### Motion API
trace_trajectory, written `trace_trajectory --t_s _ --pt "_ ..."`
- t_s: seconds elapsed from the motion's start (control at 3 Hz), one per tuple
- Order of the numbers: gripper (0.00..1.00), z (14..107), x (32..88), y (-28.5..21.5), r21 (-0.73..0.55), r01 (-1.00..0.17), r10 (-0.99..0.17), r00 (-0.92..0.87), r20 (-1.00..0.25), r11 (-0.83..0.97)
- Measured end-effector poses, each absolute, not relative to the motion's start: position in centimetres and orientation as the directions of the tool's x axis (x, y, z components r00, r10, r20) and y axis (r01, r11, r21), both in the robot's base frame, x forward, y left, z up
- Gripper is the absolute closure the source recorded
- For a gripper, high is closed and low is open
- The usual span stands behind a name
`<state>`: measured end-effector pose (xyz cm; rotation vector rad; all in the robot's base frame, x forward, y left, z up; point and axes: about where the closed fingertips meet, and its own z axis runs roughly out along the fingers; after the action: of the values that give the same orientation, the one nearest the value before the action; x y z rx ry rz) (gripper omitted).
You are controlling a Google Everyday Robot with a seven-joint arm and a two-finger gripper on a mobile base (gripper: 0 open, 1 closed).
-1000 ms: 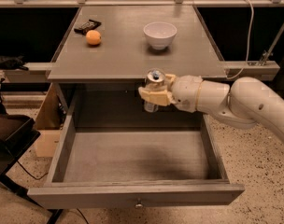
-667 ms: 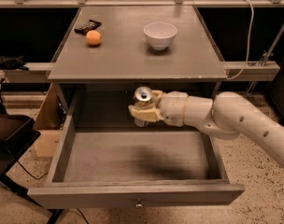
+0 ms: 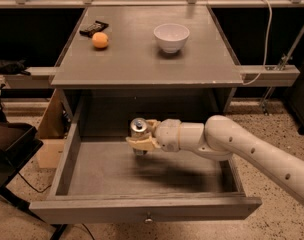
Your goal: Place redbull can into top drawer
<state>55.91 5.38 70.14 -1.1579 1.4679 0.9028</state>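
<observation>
**Robot arm holds a drink can inside an open drawer**

A grey worktop (image 3: 142,59) fills the far half of the scene. Below it, the top drawer (image 3: 202,207) is pulled fully out toward the near side. It is wide and shallow, and its grey floor is bare. A thick white robot arm (image 3: 252,151) reaches in from the near right and crosses over the drawer's right wall.

At the tip of the arm, the end effector (image 3: 140,141) sits inside the drawer, in its far part and slightly left of centre. Its pale fingers are clamped on the redbull can (image 3: 138,128). The can stands upright with its shiny top showing above the fingers. Its base is low in the drawer, but whether it touches the floor cannot be told.

The can is likely light, with thin, stiff, smooth metal walls. A hard squeeze could dent it, and a loose hold could let it slip. The mid-body grip looks sensible for such a tall, narrow thing, which would tip easily if let go at a tilt.

On the worktop, well apart from the arm, a white bowl (image 3: 171,36) sits slightly right of centre. An orange fruit (image 3: 100,40) lies far left, just beside a small dark object (image 3: 93,28). A small round knob (image 3: 149,218) marks the drawer front.
</observation>
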Motion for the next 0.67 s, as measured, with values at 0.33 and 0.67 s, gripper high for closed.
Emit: trace_trajectory --t_s 0.33,0.67 --pt "1.00 68.01 55.89 5.60 -0.007 -0.966 -0.188 -0.044 -0.981 0.260" --pt "0.81 67.94 55.87 5.63 -0.005 -0.966 -0.187 -0.045 -0.981 0.260"
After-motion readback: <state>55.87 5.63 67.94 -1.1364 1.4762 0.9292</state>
